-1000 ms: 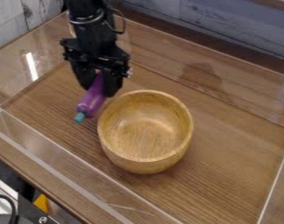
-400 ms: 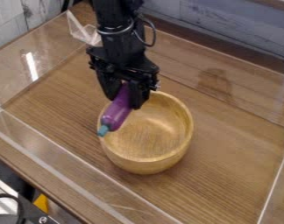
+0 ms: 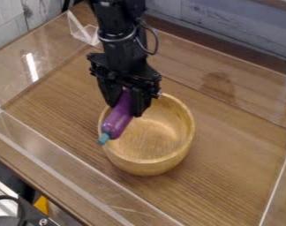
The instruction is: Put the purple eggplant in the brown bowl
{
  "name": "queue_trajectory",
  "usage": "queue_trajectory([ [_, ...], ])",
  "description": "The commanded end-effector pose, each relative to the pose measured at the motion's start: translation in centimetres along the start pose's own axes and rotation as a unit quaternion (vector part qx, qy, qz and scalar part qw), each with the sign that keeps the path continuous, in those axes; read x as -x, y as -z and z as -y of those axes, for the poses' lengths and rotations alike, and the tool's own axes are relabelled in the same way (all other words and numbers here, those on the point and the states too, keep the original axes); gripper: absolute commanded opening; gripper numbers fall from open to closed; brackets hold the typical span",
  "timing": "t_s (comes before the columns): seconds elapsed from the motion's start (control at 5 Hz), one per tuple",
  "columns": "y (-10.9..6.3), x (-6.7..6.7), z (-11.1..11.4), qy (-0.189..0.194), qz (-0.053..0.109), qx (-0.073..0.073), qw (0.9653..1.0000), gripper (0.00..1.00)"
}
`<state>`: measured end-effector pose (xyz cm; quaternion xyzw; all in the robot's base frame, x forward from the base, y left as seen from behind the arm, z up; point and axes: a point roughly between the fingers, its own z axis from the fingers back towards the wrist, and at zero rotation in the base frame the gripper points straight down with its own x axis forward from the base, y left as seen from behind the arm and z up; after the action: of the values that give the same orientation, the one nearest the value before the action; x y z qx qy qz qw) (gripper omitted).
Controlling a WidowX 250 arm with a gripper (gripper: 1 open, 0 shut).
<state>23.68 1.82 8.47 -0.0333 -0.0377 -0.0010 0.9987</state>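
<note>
Glossy purple toy eggplant [image 3: 117,122], teal stem cap lowest, hanging tilted over the near-left rim of the round light-brown wooden bowl [image 3: 163,150]; black gripper [image 3: 130,102] pinching its upper end; wooden tabletop [image 3: 228,97] beneath

The brown bowl [image 3: 148,132] was the only object standing on the counter [image 3: 240,106]. Its hollow lay open from above on the right half; the left half was occupied by the pincer [image 3: 125,99] and the purple eggplant [image 3: 116,121] it clasped, which hung tilted over the bowl's left rim. Bare counter extended left of the bowl, behind it and to its right, giving free passage. In front of the bowl a clear raised barrier [image 3: 63,181] ran along the counter edge, limiting approach from that side.
</note>
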Motion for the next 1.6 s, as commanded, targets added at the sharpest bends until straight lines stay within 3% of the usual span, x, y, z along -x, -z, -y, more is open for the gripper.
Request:
queue_trajectory([
  [0.0,-1.0,-0.2,0.5,0.004,0.024,-0.007,0.9997,0.0],
  [0.2,-0.9,0.1,0.9,0.003,0.022,-0.01,0.9997,0.0],
  [0.4,-0.7,0.4,1.3,0.003,0.019,-0.014,0.9997,1.0],
  [0.8,-2.4,0.2,1.1,-0.006,0.022,-0.021,0.9995,1.0],
  [1.4,-6.6,-0.1,0.3,-0.033,0.047,-0.025,0.998,1.0],
])
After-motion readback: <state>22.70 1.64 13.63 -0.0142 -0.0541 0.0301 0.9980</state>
